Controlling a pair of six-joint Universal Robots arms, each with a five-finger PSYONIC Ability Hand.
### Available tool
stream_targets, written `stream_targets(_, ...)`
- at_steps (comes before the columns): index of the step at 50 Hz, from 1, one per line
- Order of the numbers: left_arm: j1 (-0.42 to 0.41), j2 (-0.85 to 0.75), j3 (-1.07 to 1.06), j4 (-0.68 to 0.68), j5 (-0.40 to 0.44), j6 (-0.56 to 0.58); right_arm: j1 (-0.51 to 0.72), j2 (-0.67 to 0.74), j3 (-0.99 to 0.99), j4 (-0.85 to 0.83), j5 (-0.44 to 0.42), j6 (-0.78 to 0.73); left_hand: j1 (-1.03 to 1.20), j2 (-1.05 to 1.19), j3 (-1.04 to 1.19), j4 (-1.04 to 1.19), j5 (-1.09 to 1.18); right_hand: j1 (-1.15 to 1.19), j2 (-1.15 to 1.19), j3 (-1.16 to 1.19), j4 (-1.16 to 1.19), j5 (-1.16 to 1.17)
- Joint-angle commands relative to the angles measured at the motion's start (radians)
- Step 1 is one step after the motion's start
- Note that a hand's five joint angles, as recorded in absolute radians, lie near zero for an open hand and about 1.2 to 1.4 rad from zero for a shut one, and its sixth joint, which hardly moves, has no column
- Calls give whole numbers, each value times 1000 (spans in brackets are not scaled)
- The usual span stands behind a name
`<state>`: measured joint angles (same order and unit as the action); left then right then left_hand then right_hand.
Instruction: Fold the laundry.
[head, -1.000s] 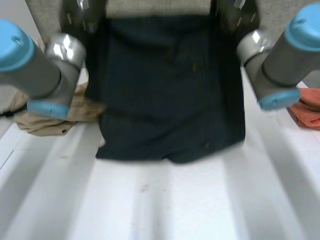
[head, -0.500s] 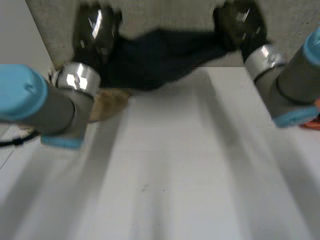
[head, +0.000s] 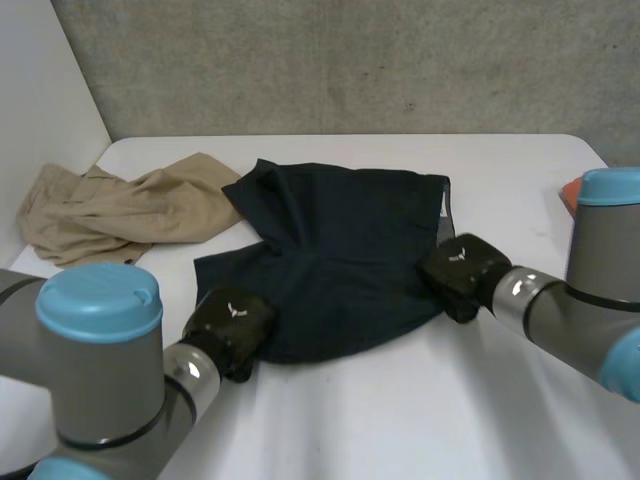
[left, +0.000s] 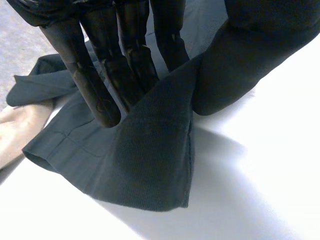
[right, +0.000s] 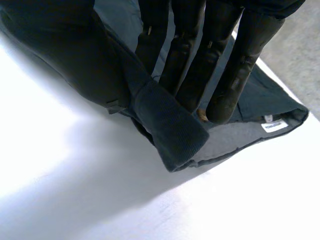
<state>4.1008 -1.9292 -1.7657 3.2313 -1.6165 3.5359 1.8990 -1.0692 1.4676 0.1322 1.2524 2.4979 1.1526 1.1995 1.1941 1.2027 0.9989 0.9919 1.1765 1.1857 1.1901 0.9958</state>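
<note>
The dark navy garment (head: 340, 260) lies rumpled on the white table (head: 400, 420); the left hand (head: 230, 325) pinches its seven o'clock corner, straight fingers (left: 125, 65) on top, thumb pressing the fold from the other side; the right hand (head: 462, 272) pinches the three o'clock edge likewise; a tan garment (head: 110, 210) lies at ten o'clock.

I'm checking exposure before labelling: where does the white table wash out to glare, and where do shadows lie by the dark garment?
Left wrist view: the table glares blank white beside the dark garment, with a soft grey shadow along its edge. Right wrist view: same glare, with a broad shadow under the garment's corner. Head view: even light, no glare.
</note>
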Motion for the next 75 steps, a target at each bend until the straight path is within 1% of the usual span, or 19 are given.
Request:
stream_targets(1,-59,113,-96,-168,6,-3,-44,-166,189,130,-8,-154,244,197,202,194,223,404,220,211,206,226)
stream_targets(2,-69,127,-112,-204,7,-6,-55,-193,219,165,-5,-212,244,197,202,194,223,404,220,211,206,226)
stream_targets(8,-138,144,-144,-272,7,-15,-118,-259,302,294,-5,-346,235,188,194,185,215,404,220,211,206,226)
stream_targets(11,-158,167,-141,-275,-2,-11,-136,-294,330,331,-18,-366,-397,-444,-438,-447,-418,404,220,211,206,226)
stream_targets(12,-158,177,-138,-274,-2,-9,-139,-302,335,333,-18,-366,-541,-588,-583,-591,-562,404,220,211,206,226)
stream_targets(16,-132,240,-104,-251,6,-9,-178,-322,356,325,-44,-367,-727,-774,-769,-777,-748,404,220,211,206,226)
stream_targets(17,-104,255,-80,-222,6,-8,-184,-324,359,323,-51,-367,-809,-856,-851,-859,-830,404,220,211,206,226)
stream_targets(20,-47,262,-46,-160,13,-8,-202,-324,372,314,-86,-366,-822,-868,-863,-872,-842,404,220,211,206,226)
stream_targets(24,36,254,5,-16,32,-3,-205,-322,387,288,-126,-356,-807,-854,-848,-857,-828,404,220,211,206,226)
stream_targets(26,62,228,48,71,69,-2,-207,-322,399,262,-136,-355,-781,-828,-822,-831,-802,404,220,211,206,226)
stream_targets(30,98,78,152,165,156,0,-205,-319,415,221,-140,-350,-675,-722,-717,-725,-696,404,220,211,206,226)
stream_targets(36,171,-163,375,134,240,3,-202,-311,428,172,-142,-284,-523,-569,-564,-573,-543,404,220,211,206,226)
stream_targets(44,208,-395,591,65,294,24,-202,-307,441,127,-143,-254,-437,-484,-479,-487,-458,404,220,211,206,226)
stream_targets(49,210,-453,632,56,296,46,-204,-302,442,112,-143,-249,-376,-422,-417,-426,-396,404,220,211,206,226)
stream_targets(55,208,-455,595,50,285,77,-204,-299,450,99,-143,-248,-337,-384,-379,-387,-358,404,220,211,206,226)
stream_targets(64,207,-442,546,48,182,175,-204,-290,451,87,-142,-248,-393,-440,-434,-443,-414,404,220,211,206,226)
stream_targets(69,205,-453,546,48,164,210,-204,-281,453,86,-143,-248,-384,-431,-426,-434,-405,404,220,211,206,226)
stream_targets(73,205,-456,546,48,162,210,-204,-276,453,83,-142,-248,-250,-297,-291,-300,-271,404,220,211,206,226)
stream_targets(75,207,-455,545,47,161,210,-205,-275,456,83,-142,-248,-3,-50,-45,-53,-24,404,220,211,206,226)
